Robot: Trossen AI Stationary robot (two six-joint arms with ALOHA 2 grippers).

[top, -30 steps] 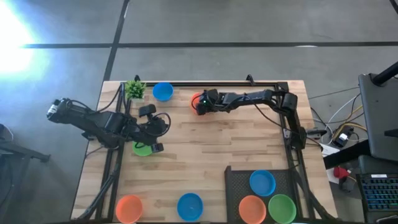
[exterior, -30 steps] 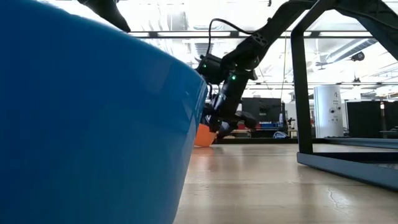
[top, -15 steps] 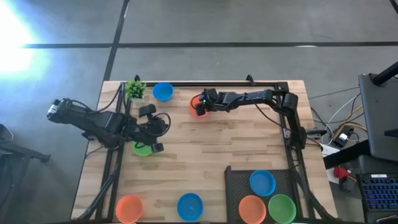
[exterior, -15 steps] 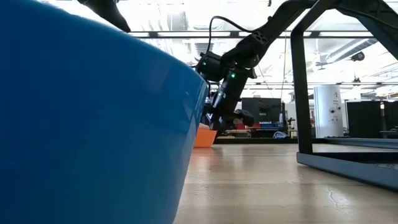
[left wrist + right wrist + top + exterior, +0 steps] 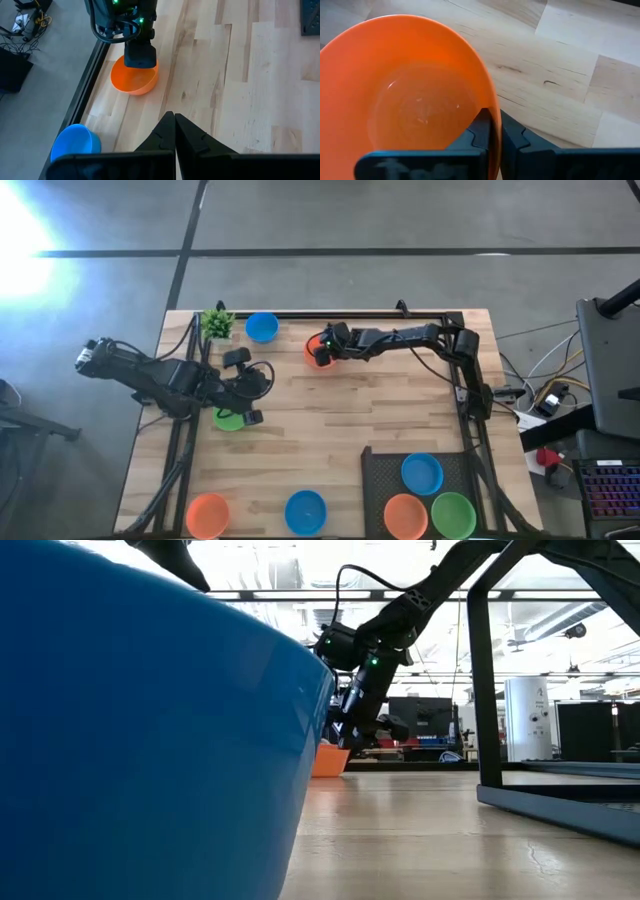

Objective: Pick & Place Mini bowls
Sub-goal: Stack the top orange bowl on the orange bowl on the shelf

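An orange mini bowl [image 5: 314,351] sits on the wooden table [image 5: 340,415] near its far edge, and my right gripper [image 5: 495,132] is shut on its rim. The left wrist view shows the same bowl [image 5: 131,81] under the right gripper [image 5: 140,56]. My left gripper [image 5: 175,127] hangs shut and empty over the table's left part [image 5: 262,378], above and beside a green bowl [image 5: 228,419] that rests on the table. A blue bowl [image 5: 262,327] stands at the far edge. An orange bowl [image 5: 208,513] and a blue bowl [image 5: 306,510] stand at the near edge. My right gripper pinches the orange bowl's rim [image 5: 493,111] on the side toward the table's right edge. One finger [image 5: 480,129] is inside the bowl and one [image 5: 514,136] outside. The fingers slant down from the right. The bowl's base [image 5: 330,762] rests on the table, about level.
A black tray [image 5: 382,480] at the near right holds a blue [image 5: 422,473], an orange [image 5: 405,513] and a green bowl [image 5: 453,513]. A small green plant [image 5: 217,323] stands at the far left corner. The near blue bowl [image 5: 150,740] fills the low view's left.
My right gripper has shut on the orange bowl's rim. The bowl stood tipped a second ago and now sits level on the table, slightly farther toward the left edge. My left arm has kept still.
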